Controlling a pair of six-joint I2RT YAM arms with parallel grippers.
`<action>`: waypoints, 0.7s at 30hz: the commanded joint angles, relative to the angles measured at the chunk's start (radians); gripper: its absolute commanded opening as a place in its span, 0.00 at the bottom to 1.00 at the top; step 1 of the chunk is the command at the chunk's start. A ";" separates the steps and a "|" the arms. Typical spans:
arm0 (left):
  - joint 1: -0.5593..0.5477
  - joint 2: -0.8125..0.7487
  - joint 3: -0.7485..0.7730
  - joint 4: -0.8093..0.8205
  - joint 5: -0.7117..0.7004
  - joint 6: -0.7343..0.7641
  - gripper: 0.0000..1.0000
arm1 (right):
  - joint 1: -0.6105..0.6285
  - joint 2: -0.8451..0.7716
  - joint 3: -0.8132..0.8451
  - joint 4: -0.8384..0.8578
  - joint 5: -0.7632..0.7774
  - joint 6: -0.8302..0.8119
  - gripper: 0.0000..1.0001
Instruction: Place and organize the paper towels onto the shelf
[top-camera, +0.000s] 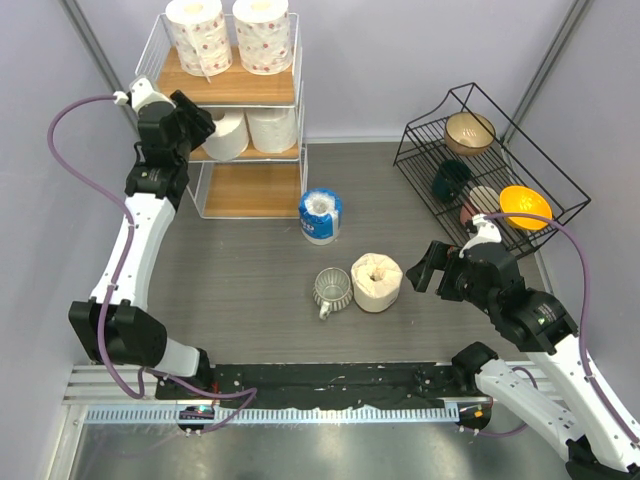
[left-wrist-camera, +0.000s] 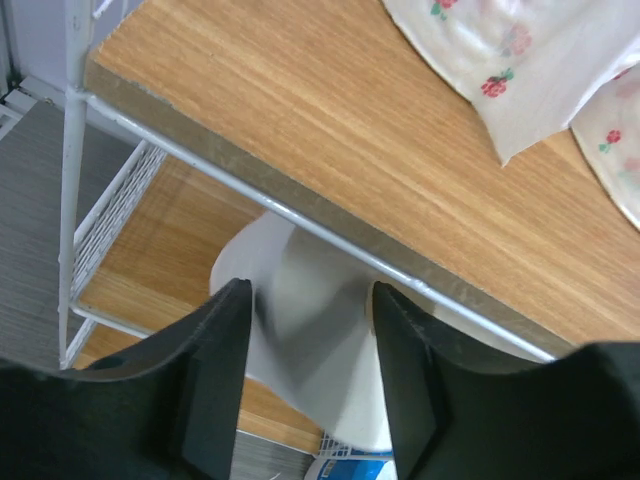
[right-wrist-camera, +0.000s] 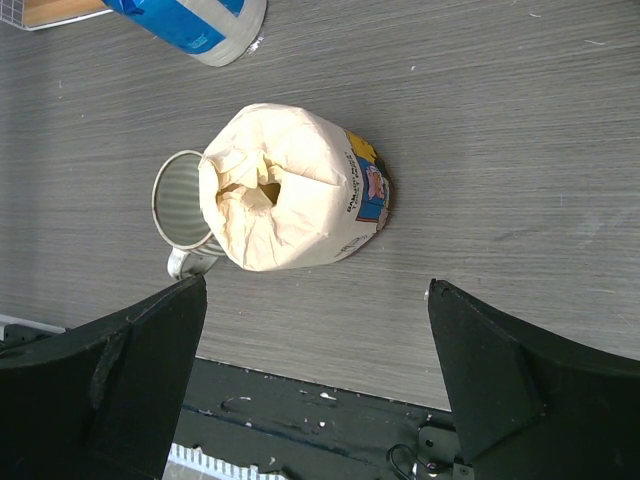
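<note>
Left pincer (left-wrist-camera: 312, 300) is up at the shelf (top-camera: 250, 190), reaching in under the top board. Its fingers sit partly open, one on each side of a plain white roll (top-camera: 228, 135) on the middle board (the roll is blurred here, so I cannot tell if they are gripping it). A second white roll (top-camera: 272, 128) stands just beside it, and two red-dotted rolls (top-camera: 197, 35) are on the top board.

Right pincer (right-wrist-camera: 315, 300) hangs wide open over the worktop (top-camera: 250, 280), holding nothing. The ragged cream roll (right-wrist-camera: 290, 190) stands ahead of it, touching a grey ribbed mug (right-wrist-camera: 180, 200). The blue-wrapped roll (top-camera: 320, 215) stands near the shelf's foot.

The worktop is grey wood-grain with pale walls around it, and a black wire rack (top-camera: 425, 140) of bowls sits far right.
</note>
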 joint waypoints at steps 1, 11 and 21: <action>0.008 -0.047 0.008 0.115 -0.006 -0.009 0.61 | 0.005 0.006 0.001 0.001 0.006 -0.002 0.98; 0.006 -0.104 -0.040 0.096 0.043 -0.007 0.65 | 0.003 -0.007 0.001 -0.002 0.000 0.010 0.98; 0.003 -0.507 -0.383 -0.042 0.340 -0.087 0.80 | 0.005 0.019 0.003 0.023 0.006 -0.011 0.98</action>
